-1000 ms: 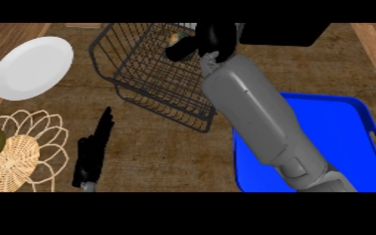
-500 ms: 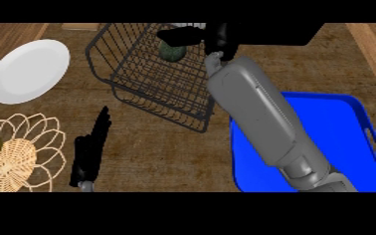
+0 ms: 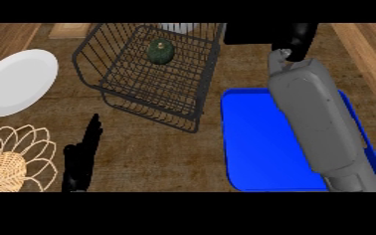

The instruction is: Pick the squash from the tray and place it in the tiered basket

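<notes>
While the left hand rests open at 7 o'clock, fingers straight, just right of the wicker dish, the blue tray at 4 o'clock lies bare beside the right forearm. The squash now sits free in the basket at 11 o'clock, released within the last second. The right hand has pulled off to 1 o'clock, fingers unreadable; placement looks done.

A: We see soft, even light; the bright blue plastic tray shows no glare.

B: We agree. Left of that tray, faint shadow lies under the dark wire basket, and edges look slightly soft.
</notes>
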`<state>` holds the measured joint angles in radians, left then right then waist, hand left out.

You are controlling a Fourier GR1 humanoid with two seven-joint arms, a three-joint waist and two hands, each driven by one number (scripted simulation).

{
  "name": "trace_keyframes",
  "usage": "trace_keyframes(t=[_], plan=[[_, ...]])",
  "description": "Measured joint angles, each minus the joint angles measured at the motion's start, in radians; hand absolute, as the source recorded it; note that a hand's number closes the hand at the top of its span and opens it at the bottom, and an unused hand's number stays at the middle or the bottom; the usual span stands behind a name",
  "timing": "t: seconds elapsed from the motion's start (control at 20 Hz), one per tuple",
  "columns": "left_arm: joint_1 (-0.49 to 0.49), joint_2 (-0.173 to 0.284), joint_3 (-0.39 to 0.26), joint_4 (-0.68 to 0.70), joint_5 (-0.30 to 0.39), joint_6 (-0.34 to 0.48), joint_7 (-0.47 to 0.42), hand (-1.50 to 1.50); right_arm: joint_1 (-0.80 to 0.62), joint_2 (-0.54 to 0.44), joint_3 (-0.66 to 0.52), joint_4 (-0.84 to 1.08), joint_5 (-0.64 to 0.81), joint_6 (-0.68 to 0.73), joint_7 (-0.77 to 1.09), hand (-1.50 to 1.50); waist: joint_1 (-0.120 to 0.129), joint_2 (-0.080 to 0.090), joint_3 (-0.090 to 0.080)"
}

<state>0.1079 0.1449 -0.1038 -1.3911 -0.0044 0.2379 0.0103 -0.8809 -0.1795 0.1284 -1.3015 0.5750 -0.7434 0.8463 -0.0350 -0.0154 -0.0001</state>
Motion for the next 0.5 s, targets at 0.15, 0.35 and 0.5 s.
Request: trace_keyframes(t=[0.15,0.35,0.5], plan=[[0.017,0.000,0.009,-0.010,0.004,0.007,0.000,0.00,0.117,-0.066,-0.035,-0.169,-0.013,0.032,0.049,-1.50,-0.017,-0.004,0.000],[0.019,0.001,0.022,-0.004,0.011,0.006,-0.005,0.00,0.304,-0.172,-0.098,-0.421,-0.097,0.099,0.085,-1.50,-0.033,-0.005,0.001],[0.027,0.009,0.029,-0.008,0.016,-0.001,-0.006,0.00,0.458,-0.260,-0.169,-0.595,-0.193,0.162,0.092,-1.50,-0.037,-0.003,0.002]])
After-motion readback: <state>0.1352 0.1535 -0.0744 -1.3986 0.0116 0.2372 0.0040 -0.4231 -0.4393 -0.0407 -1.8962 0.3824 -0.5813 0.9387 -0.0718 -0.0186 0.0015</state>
